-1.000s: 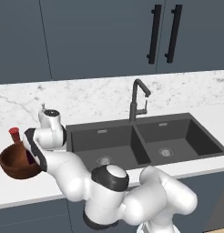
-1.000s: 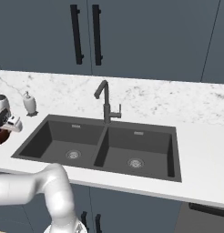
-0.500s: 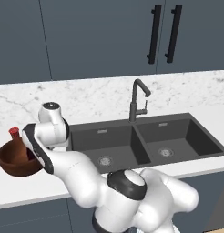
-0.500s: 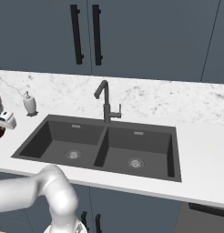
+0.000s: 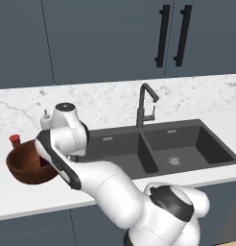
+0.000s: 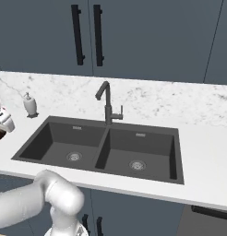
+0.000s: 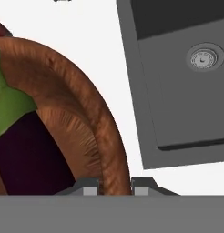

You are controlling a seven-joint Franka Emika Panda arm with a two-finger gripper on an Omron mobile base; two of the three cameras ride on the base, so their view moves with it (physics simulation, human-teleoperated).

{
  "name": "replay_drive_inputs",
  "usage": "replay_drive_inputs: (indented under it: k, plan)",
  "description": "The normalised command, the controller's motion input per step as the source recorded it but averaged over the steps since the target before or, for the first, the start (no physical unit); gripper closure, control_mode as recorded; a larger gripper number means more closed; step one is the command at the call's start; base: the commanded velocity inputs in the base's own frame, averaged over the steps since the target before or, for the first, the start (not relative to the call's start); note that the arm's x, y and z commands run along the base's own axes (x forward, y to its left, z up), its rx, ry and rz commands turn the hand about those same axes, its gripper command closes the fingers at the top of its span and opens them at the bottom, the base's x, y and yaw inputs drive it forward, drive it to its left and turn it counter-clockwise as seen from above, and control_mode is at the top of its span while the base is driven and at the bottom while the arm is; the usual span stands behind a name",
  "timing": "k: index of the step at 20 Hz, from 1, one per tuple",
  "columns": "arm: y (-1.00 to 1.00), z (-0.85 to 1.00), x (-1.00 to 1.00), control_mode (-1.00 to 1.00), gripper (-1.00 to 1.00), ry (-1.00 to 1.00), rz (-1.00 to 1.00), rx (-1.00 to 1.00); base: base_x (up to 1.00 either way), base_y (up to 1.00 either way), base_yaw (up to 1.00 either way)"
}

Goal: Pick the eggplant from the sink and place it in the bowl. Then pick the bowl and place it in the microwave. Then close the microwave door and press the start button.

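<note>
Gripper [image 7: 114, 187] clamps the bowl [image 5: 29, 163] rim, one finger inside the wall, one outside, prob the grip for carrying it to the microwave. Eggplant [image 7: 22, 154] lies inside the bowl, green cap up-left in hand view, so step 1 looks done. Bowl is at left of the sink [image 5: 158, 149], w/ a small red cup [image 5: 15, 140] just behind. Surface [image 6: 203, 152] is white marble; dark blue cabinets [image 6: 147, 37] above, soap dispenser [image 6: 29, 104] by the backsplash.

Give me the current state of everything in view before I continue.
eggplant: lying inside the bowl.
bowl: just above the counter left of the sink, rim between the gripper's jaws.
gripper: shut on the bowl's rim.
sink: both basins bare, no water running.
cabinet doors: closed.
</note>
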Motion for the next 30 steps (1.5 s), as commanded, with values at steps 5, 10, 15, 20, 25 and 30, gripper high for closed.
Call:
replay_drive_inputs:
  k: [5, 10, 15, 20, 25, 30]
  plan:
    - [-0.78, 0.48, -0.55, -1.0, 1.0, 0.0, -0.23, 0.0, 0.0, 0.0, 0.0]
    - [-0.83, 0.43, -0.47, -1.0, 1.0, 0.0, -0.28, 0.0, 0.0, 0.0, 0.0]
    - [-0.76, 0.4, -0.36, -1.0, 1.0, 0.0, -0.3, 0.0, 0.0, 0.0, 0.0]
    - [-0.78, 0.44, -0.33, -1.0, 1.0, 0.0, -0.25, 0.0, 0.0, 0.0, 0.0]
    - [-0.9, 0.5, -0.34, -1.0, 1.0, 0.0, -0.25, 0.0, 0.0, 0.0, 0.0]
    - [-0.92, 0.3, -0.33, -1.0, 1.0, 0.0, -0.25, 0.0, 0.0, 0.0, 0.0]
